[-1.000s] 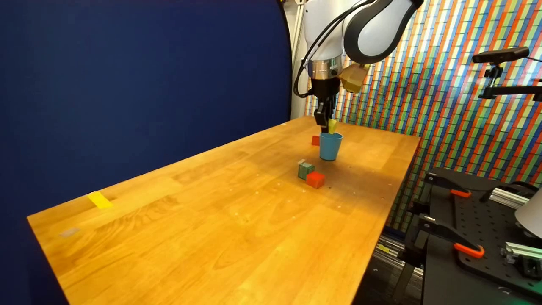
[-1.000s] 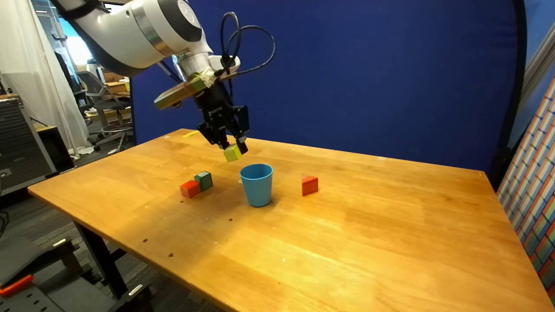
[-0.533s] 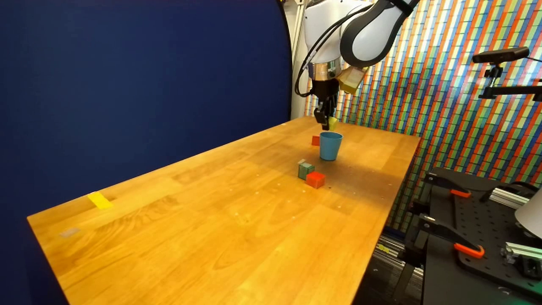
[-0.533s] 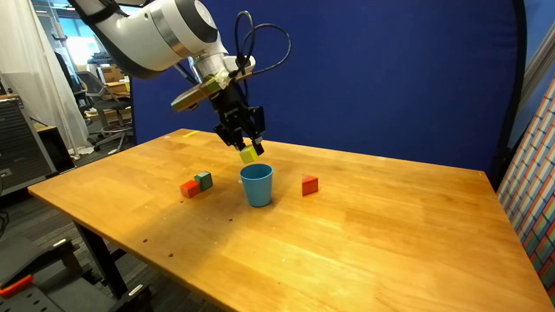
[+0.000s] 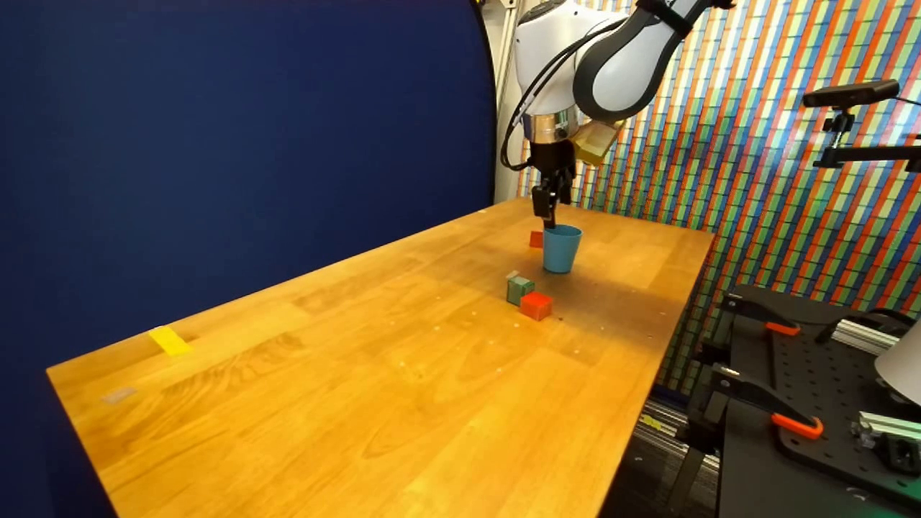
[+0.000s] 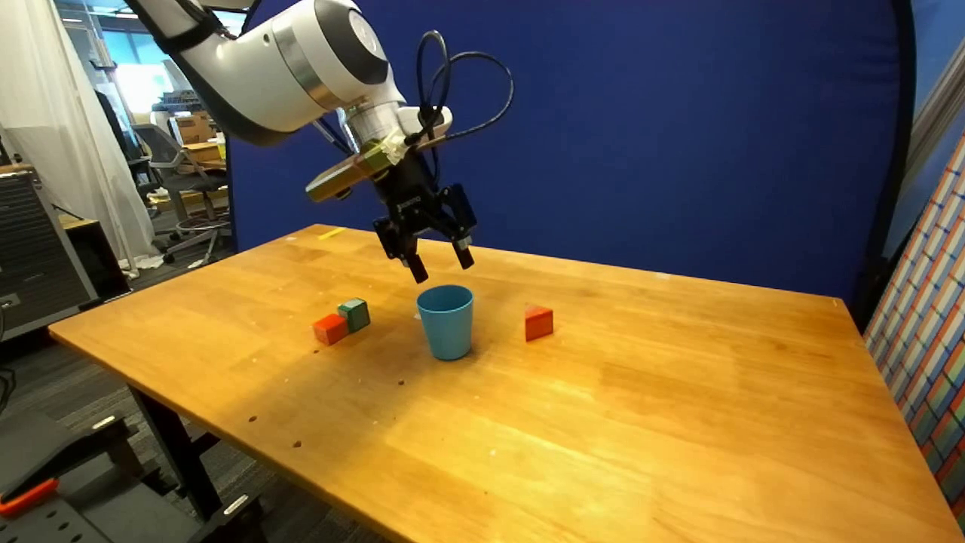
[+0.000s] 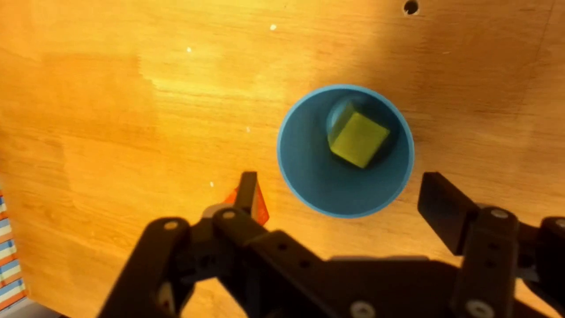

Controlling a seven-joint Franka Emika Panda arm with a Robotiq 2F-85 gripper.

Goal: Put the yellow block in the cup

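Note:
The yellow block (image 7: 359, 139) lies inside the light-blue cup (image 7: 309, 176), down within its wall, seen from above in the wrist view. Neither exterior view shows the block, since the cup's side hides it. The cup (image 6: 448, 332) stands upright on the table. My gripper (image 6: 441, 264) hovers just above the cup's rim, its two fingers (image 6: 418, 269) spread wide with nothing between them. From the wrist, the fingers (image 7: 446, 212) frame the cup on either side of the picture.
A green block (image 6: 354, 314) and a red-orange block (image 6: 330, 329) touch each other beside the cup. On the cup's far side sits a red wedge-shaped piece (image 6: 538, 323). A flat yellow piece (image 5: 170, 340) lies near the table's edge.
My gripper has moved over the cup, and its fingers have spread apart. The yellow block has left the fingers and is now inside the cup.

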